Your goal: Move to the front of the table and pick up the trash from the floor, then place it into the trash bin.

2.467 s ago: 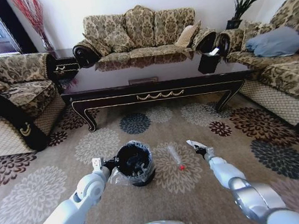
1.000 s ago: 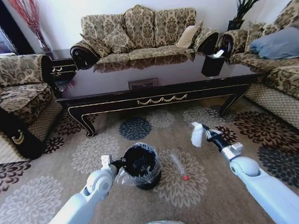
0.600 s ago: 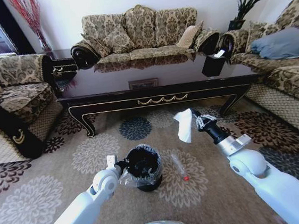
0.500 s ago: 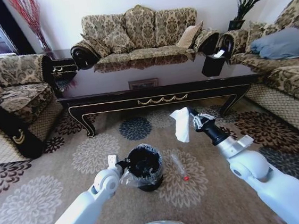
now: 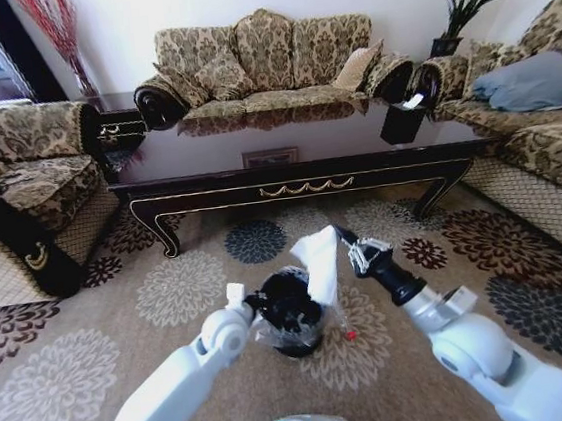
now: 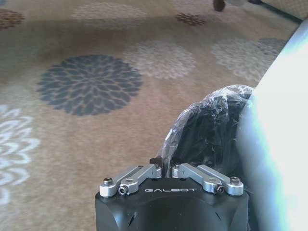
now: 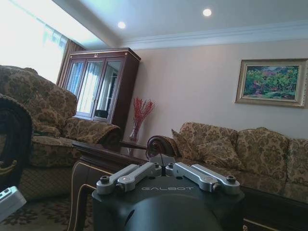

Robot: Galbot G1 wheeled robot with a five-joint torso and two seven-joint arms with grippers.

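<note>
The trash bin (image 5: 295, 322), black with a clear liner, stands on the floral carpet floor (image 5: 98, 381) in front of the dark wood table (image 5: 209, 192). My left gripper (image 5: 246, 302) is shut on the bin's near rim; the left wrist view shows its fingertips (image 6: 163, 169) pinched on the liner of the trash bin (image 6: 211, 130). My right gripper (image 5: 350, 250) is shut on a white crumpled wrapper (image 5: 319, 262), which hangs just above the bin's mouth. A clear bottle with a red cap (image 5: 341, 320) lies on the carpet just right of the bin.
A black tissue box (image 5: 399, 118) stands on the table's right end. Patterned sofas (image 5: 265, 56) ring the table at the back, left and right. Open carpet lies on both sides of the bin.
My right gripper has lifted the white wrapper off the floor and carried it left until it hangs over the bin. The left gripper has stayed on the bin's rim.
</note>
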